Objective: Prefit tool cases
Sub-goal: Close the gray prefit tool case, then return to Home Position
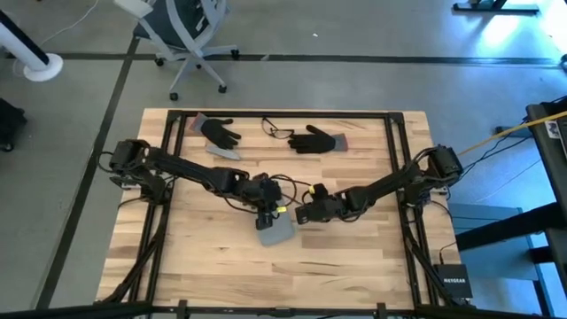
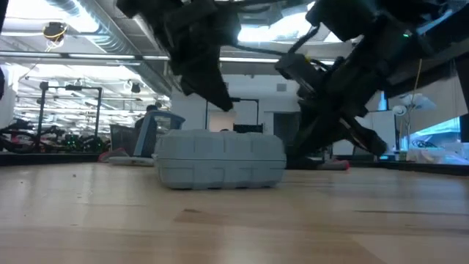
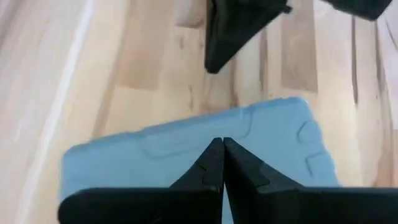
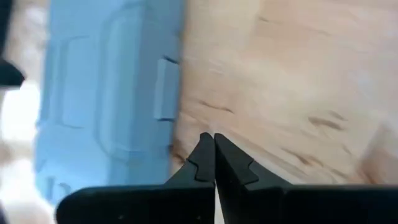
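Closed tool case (image 1: 275, 229) beneath left gripper (image 1: 267, 216).

both hands (image 1: 267, 215) (image 1: 301, 215) crowd case (image 1: 275, 230); table (image 1: 177, 257) front open

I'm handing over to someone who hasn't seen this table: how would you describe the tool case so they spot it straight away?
Start at the wooden table and go to its middle, where both dark arms meet. The tool case lies flat and closed just below the shut left gripper, with the shut right gripper at its side. It is a grey-blue ribbed plastic slab with rounded corners, unlike the two black gloves at the far edge.
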Motion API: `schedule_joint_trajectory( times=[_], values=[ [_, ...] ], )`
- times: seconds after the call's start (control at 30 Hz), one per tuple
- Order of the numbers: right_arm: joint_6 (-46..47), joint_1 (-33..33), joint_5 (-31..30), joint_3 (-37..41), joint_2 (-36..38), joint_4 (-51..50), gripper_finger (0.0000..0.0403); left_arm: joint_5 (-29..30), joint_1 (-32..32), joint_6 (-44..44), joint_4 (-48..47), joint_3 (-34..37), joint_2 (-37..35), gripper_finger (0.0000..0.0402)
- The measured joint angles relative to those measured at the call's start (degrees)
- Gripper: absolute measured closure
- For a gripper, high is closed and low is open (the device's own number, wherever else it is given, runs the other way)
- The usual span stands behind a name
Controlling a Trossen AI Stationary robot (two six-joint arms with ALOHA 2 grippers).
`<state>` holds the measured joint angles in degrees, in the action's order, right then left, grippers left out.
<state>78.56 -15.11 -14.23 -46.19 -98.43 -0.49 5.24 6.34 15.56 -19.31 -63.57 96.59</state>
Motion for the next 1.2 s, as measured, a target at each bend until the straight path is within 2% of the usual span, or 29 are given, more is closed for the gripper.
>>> schedule_joint_trajectory(
  times=[0.1,0.2,0.3,0.4,0.47,0.57,0.63,0.73,0.9,1.2],
  values=[
    [-4.1,2.1,4.4,0.0,0.0,1.7,0.0403,1.0,0.6,3.8,-3.8,0.1,-1.5,0.0401],
    [-4.9,3.2,5.0,-0.2,0.0,3.2,0.0403,2.4,2.2,8.5,-9.0,-0.2,-3.1,0.0401],
    [-6.2,4.3,5.5,-0.3,-0.1,3.5,0.0403,5.8,4.4,10.3,-15.8,0.2,-3.0,0.0401],
    [-5.0,5.3,5.5,0.5,0.2,2.1,0.0403,11.1,6.9,19.6,-27.5,1.0,-3.6,0.0401],
    [-4.9,5.4,6.2,0.2,-0.1,3.4,0.0403,11.9,8.3,24.5,-26.3,1.0,-3.6,0.0401],
    [-4.7,5.4,6.3,0.1,-0.3,3.8,0.0403,11.6,10.2,29.6,-27.5,5.9,-3.5,0.0401],
    [-4.5,5.3,6.5,0.3,-0.7,3.7,0.0403,10.5,10.3,30.8,-21.6,9.2,-3.3,0.0401],
    [-3.7,5.3,7.1,0.1,-1.1,5.4,0.0403,7.6,8.6,30.5,-15.5,13.7,-3.4,0.0401],
    [-2.3,5.3,7.4,0.1,-1.7,8.2,0.0403,7.6,5.4,30.3,-8.7,17.1,-3.4,0.0401],
    [3.4,1.9,5.8,0.1,-2.9,11.0,0.0403,7.7,-0.3,23.0,-1.0,17.8,-3.4,0.0401]
  ],
)
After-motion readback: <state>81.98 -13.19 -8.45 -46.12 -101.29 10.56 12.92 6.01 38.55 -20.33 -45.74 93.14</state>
